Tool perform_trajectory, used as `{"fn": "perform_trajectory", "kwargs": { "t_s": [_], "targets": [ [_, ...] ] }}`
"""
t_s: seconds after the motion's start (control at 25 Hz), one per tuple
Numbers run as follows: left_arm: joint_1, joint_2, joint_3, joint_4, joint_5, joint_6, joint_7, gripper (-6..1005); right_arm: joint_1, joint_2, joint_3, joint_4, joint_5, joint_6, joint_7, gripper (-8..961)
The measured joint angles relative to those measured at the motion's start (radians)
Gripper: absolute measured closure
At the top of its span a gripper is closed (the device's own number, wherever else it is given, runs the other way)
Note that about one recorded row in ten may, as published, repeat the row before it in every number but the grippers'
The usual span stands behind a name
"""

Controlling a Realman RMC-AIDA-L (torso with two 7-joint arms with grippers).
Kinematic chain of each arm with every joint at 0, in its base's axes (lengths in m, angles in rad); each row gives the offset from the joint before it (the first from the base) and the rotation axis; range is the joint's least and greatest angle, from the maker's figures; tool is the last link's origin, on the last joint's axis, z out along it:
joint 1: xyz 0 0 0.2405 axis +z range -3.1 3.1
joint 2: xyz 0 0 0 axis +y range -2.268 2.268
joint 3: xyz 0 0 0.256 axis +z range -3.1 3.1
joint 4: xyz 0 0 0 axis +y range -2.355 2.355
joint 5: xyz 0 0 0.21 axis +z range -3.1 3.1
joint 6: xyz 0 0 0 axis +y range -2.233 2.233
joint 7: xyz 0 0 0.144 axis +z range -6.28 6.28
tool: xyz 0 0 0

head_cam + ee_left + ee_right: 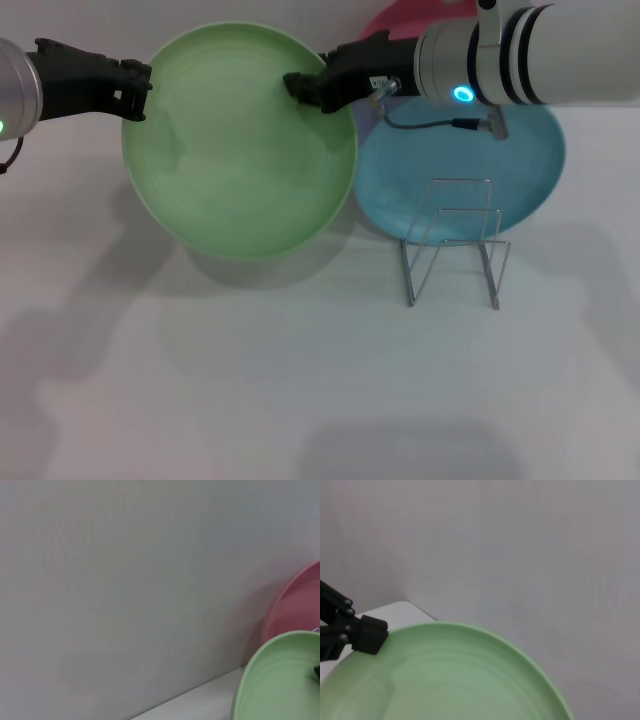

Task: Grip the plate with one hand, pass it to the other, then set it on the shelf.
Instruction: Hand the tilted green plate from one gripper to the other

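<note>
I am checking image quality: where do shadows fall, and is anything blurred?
Head view: soft shadows on the table below the plate and beside the shelf. Right wrist view: the plate's near rim looks soft; the left tool is sharp.

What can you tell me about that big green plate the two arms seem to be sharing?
The plate is round, light green and matte, plastic by its look, with a shallow raised rim and faint rings inside. It hangs above the white table, casting a shadow below. The left gripper holds its rim on one side and the right gripper is closing on the opposite side. It partly overlaps the blue plate in view.
</note>
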Motion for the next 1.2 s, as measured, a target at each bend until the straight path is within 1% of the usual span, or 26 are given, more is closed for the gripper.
{"fn": "perform_trajectory", "kwargs": {
  "t_s": [0.12,0.32,0.52,0.88,1.08,1.2],
  "targets": [
    [0.0,0.0,0.0,0.0,0.0,0.002,0.001,884,-0.005,0.0,0.002,0.009,0.0,-0.007,0.0,549],
    [0.004,0.0,0.006,-0.001,0.0,0.019,0.003,881,-0.009,0.0,-0.003,0.011,0.0,-0.015,-0.013,776],
    [0.01,0.0,0.008,-0.004,-0.009,0.032,0.004,878,-0.013,0.0,-0.013,0.012,0.002,-0.019,-0.023,885],
    [0.013,0.001,0.01,-0.002,-0.031,0.038,0.009,873,-0.014,0.001,-0.026,0.025,0.003,-0.021,-0.017,887],
    [0.015,0.001,0.013,0.001,-0.031,0.06,0.016,733,-0.03,0.001,-0.026,0.037,-0.003,-0.023,-0.017,899],
    [0.034,0.001,0.021,0.013,-0.03,0.114,0.049,649,-0.038,0.001,-0.026,0.042,-0.008,-0.029,-0.017,910]
  ]
}}
